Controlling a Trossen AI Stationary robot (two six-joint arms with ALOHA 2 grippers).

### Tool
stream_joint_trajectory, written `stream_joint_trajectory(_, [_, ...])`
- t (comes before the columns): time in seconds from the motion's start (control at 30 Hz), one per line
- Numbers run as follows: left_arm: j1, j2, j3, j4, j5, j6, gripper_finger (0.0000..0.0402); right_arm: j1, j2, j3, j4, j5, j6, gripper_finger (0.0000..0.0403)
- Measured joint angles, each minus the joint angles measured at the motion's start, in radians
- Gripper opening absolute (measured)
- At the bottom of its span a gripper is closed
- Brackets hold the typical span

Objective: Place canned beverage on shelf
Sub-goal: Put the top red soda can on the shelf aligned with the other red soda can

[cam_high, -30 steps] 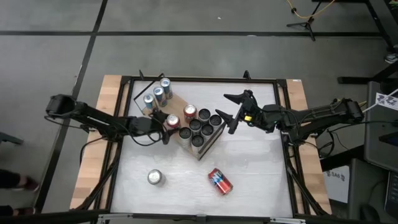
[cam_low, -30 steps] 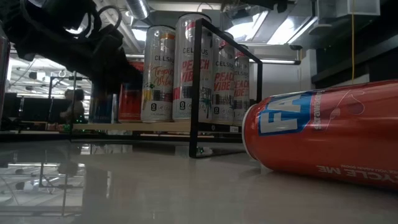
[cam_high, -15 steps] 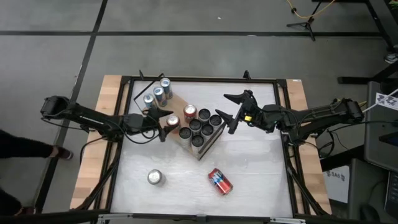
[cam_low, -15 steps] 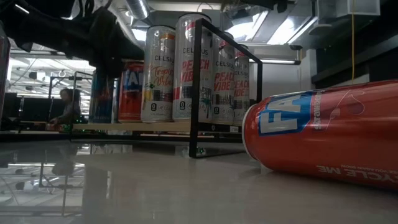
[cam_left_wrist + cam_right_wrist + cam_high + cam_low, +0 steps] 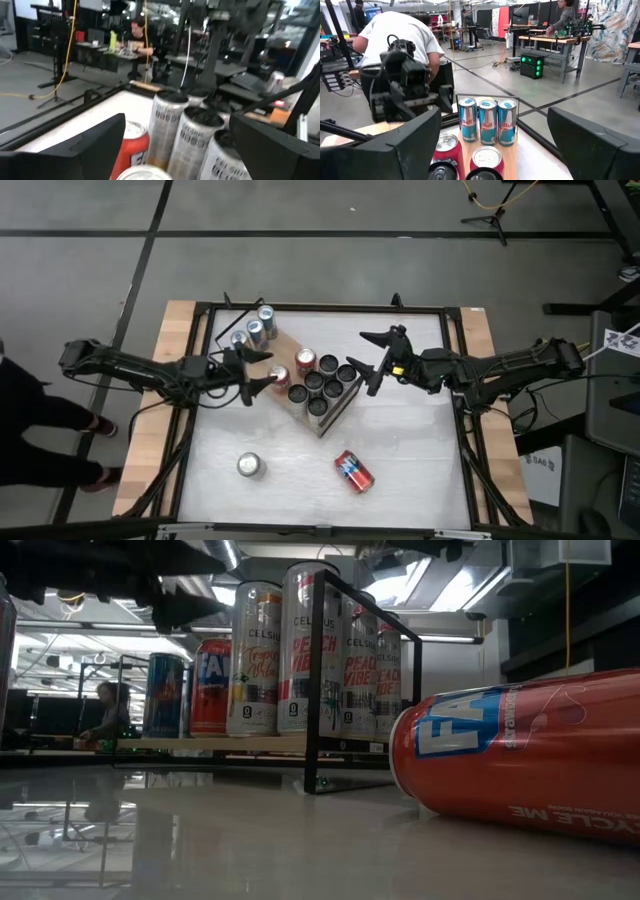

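Left gripper [image 5: 252, 374]: fingers spread and empty, hovering just off the shelf's left side, close to the red can standing there.
Right gripper [image 5: 369, 363]: fingers spread, holding nothing, poised just beyond the shelf's right end above the tabletop.
Shelf [image 5: 338, 409]: light-wood board on a black wire frame, set at a slant in the middle of the white table [image 5: 420, 470].
Red can on shelf [image 5: 279, 376]: upright at the shelf's left edge, apart from the left gripper's fingers.
Second red can [image 5: 305, 360]: upright on the shelf, beside the cluster of dark-topped cans [image 5: 322, 385].
Three slim blue cans [image 5: 252, 333]: in a row at the shelf's far left end.
Fallen red can [image 5: 353, 470]: on its side near the table's front edge.
Silver-topped can [image 5: 249, 466]: upright toward the table's front left corner.
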Motion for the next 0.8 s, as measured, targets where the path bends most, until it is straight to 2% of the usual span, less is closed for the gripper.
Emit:
stream_joint_trajectory(0.2, [-0.006,-0.066,0.000,-0.002,0.002,-0.005,0.0350,0.000,0.000,0.000,-0.021,0.000,0.000,0.0358])
stream_joint_trajectory(0.33, [-0.021,-0.103,0.000,-0.061,0.002,-0.021,0.0330,0.000,0.000,0.000,-0.027,0.000,0.000,0.0358])
stream_joint_trajectory(0.8, [-0.106,-0.242,0.000,-0.309,-0.003,-0.065,0.0154,0.000,0.000,0.000,-0.033,0.000,0.000,0.0358])
